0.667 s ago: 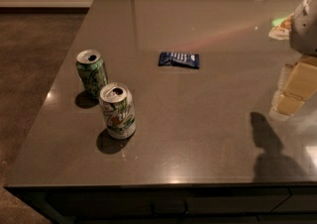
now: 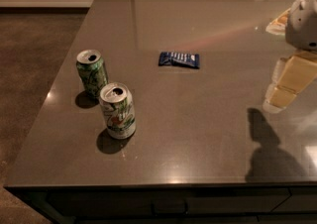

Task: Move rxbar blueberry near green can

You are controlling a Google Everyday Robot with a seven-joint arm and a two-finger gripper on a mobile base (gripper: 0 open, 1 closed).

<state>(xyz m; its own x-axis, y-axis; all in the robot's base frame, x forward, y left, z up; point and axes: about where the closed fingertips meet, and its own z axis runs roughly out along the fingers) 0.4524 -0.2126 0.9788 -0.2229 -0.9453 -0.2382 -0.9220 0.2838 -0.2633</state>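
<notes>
Bar (image 2: pixel 179 60) lies flat mid-counter (image 2: pixel 198 139), right of the green can (image 2: pixel 92 73); your tool (image 2: pixel 283 93) hovers at the right edge, fully open. Descend squarely across the bar's narrow width.

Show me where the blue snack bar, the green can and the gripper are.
blue snack bar (image 2: pixel 179 60): camera view, middle of the wrapper.
green can (image 2: pixel 92 73): camera view, middle of its side.
gripper (image 2: pixel 276 98): camera view, far right, its lower tip.

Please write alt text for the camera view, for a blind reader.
A dark blue rxbar blueberry lies flat on the table, right of a green can and a whitish can; the gripper hovers at the right edge.
</notes>
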